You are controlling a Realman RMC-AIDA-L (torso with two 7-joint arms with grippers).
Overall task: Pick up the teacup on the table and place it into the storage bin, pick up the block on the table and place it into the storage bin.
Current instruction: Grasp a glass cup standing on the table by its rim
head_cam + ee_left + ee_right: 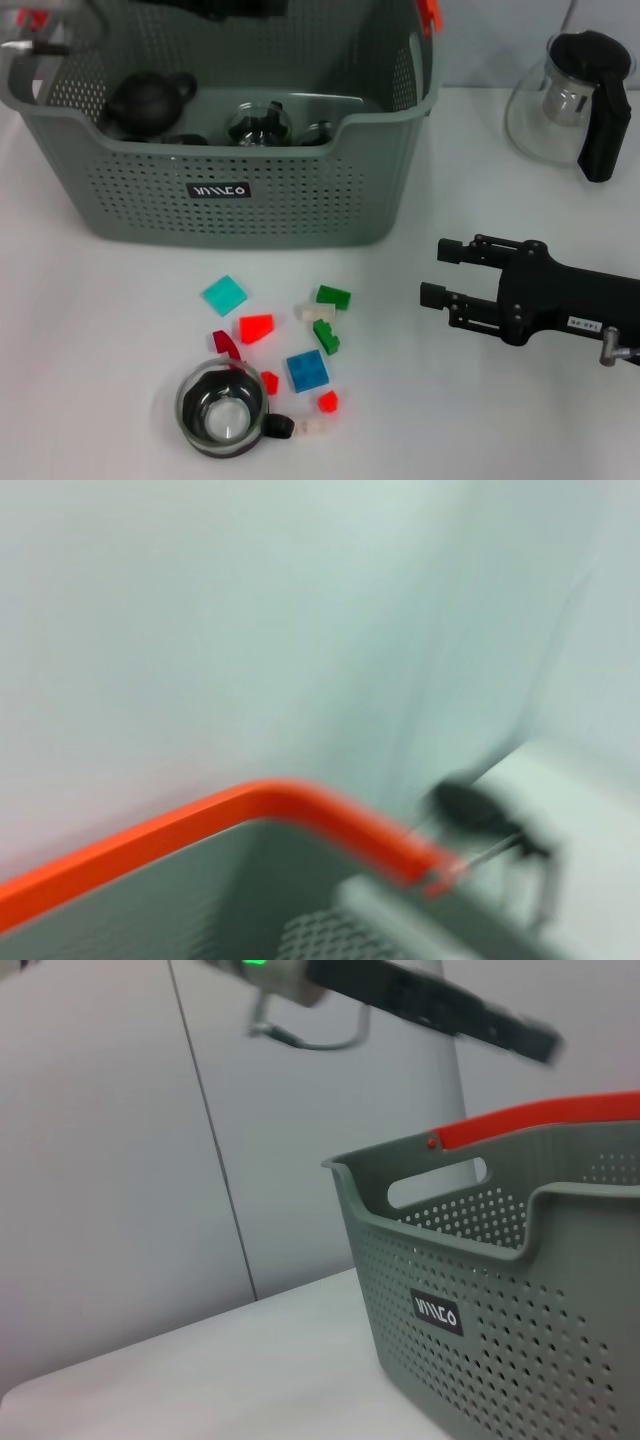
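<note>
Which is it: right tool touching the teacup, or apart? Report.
Apart. The head view shows bare table between the right tool and the teacup, with blocks lying between them.

The right gripper (432,272) hovers open over bare table (90,330). Toward its fingertips the way is free up to the scattered blocks (307,371) and teacup (222,408). The bin (250,190) walls off the far side; a glass pot (570,100) stands behind.

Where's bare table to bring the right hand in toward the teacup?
Bare table lies between the right hand and the blocks, and left of the teacup. It is crowded around the teacup's right side, where blocks cluster, and behind them stands the storage bin.
</note>
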